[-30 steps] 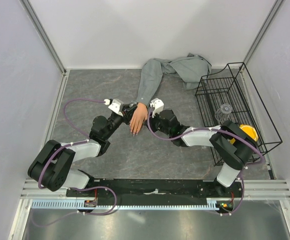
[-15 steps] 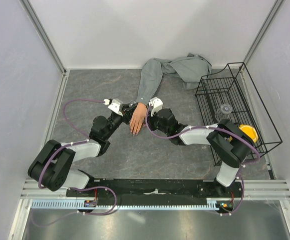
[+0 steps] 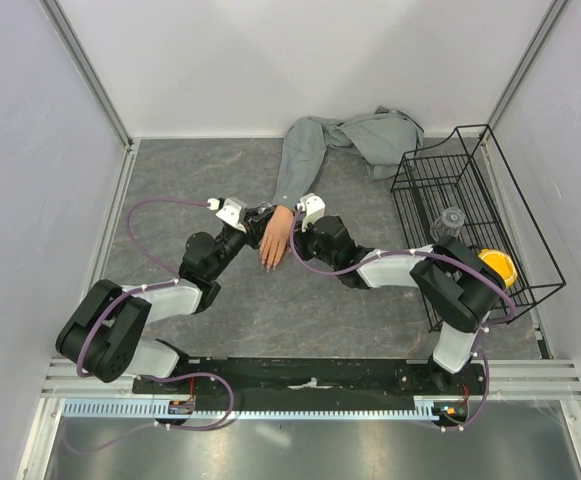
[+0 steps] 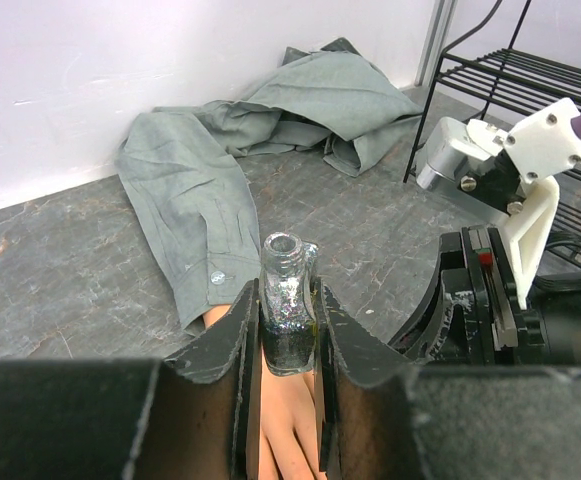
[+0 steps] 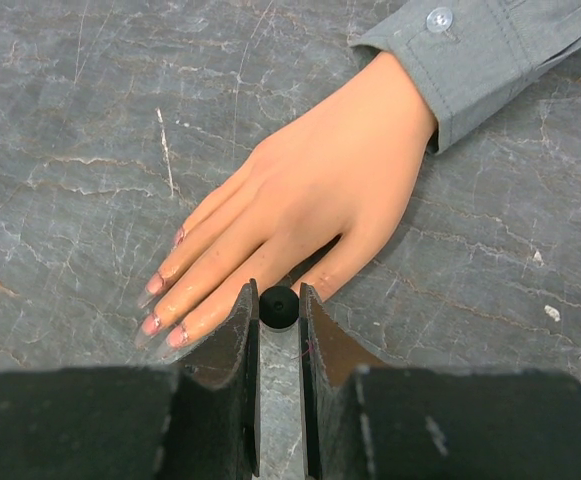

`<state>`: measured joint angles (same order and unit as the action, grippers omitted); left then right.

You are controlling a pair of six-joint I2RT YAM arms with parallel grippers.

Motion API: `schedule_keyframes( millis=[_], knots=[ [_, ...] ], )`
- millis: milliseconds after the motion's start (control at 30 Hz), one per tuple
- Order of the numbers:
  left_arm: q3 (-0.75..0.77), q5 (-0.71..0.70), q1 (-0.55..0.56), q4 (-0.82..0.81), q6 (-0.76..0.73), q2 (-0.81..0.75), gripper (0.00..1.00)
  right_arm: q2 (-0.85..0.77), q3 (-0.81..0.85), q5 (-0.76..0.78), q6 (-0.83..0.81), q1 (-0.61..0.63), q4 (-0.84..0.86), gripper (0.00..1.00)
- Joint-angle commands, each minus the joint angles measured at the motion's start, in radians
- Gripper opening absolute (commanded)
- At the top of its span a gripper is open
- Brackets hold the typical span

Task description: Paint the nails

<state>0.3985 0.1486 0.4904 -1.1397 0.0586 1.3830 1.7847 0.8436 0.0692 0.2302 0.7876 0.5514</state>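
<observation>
Near the middle of the bench, left gripper (image 4: 288,296): clenched on a small clear glass bottle (image 4: 287,262) with clear, glittery contents, upright, neck uncapped, held above the mannequin hand.
Right gripper (image 5: 277,292): grasping a small black round cap (image 5: 279,307), just beside the thumb; contact cannot be told.
Mannequin hand (image 5: 310,200): peach-coloured, palm down on the grey stone-patterned bench (image 5: 90,120), between the two grippers.
Nails (image 5: 150,325): tiny, pinkish, at the fingertips, resting on the bench left of the right gripper.
Sleeve (image 5: 490,50): grey buttoned shirt cloth around the wrist, bunched further back.
Far right: black wire basket (image 3: 460,170), well apart from the hand.
</observation>
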Motion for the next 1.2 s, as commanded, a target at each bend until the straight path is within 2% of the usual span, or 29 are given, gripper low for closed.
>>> schedule_keyframes(
  millis=[0, 1167],
  knots=[
    [-0.001, -0.021, 0.002, -0.072, -0.045, 0.01, 0.02, 0.019, 0.043, 0.012, -0.014, -0.008, 0.022, 0.0],
    [0.003, -0.018, 0.002, -0.063, -0.042, 0.014, 0.02, 0.031, 0.046, 0.012, -0.006, -0.017, -0.004, 0.0]
  ],
)
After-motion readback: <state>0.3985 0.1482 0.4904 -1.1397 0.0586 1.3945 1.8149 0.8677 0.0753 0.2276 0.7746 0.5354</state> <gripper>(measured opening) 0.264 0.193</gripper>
